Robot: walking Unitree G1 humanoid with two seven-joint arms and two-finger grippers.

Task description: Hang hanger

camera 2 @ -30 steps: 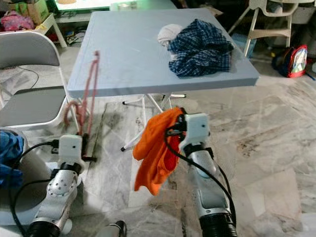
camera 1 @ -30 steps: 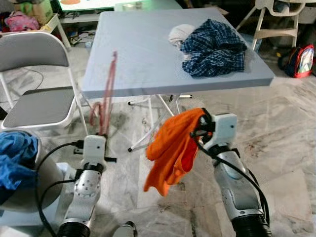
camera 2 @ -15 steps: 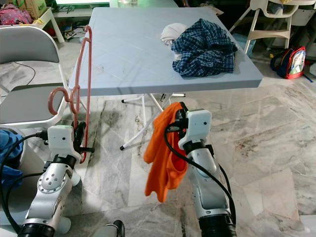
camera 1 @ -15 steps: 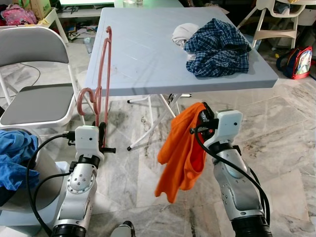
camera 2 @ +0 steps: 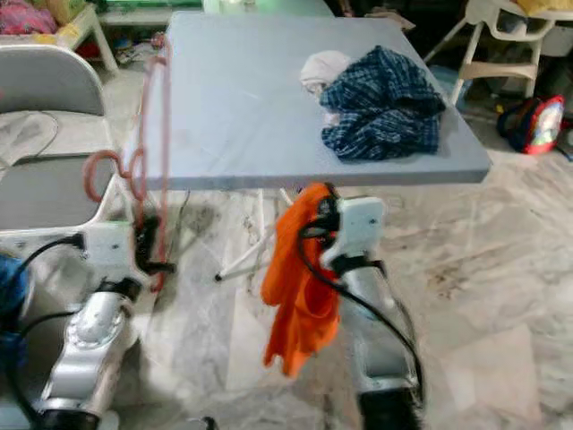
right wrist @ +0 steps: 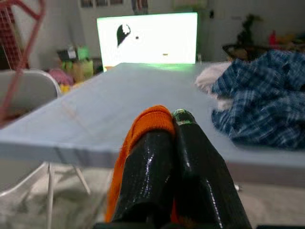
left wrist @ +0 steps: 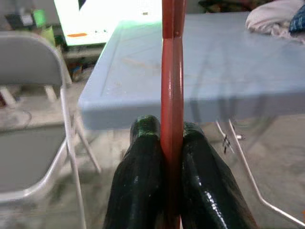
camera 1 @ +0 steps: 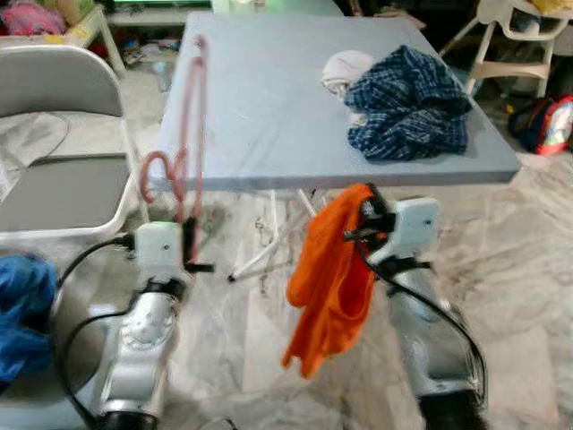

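Left claw (left wrist: 172, 138) is clamped on the pink hanger (camera 1: 186, 134), upright at the worktop's (camera 1: 269, 107) 9 o'clock edge. Right claw (right wrist: 172, 125) pinches an orange cloth (camera 1: 329, 273). Plaid shirt (camera 1: 409, 103) lies at 2 o'clock; chair (camera 1: 54, 179) stands left.

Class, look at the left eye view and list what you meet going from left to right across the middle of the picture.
Chair → hanger held in the left tool → orange cloth held in the right tool → plaid cloth → backpack.
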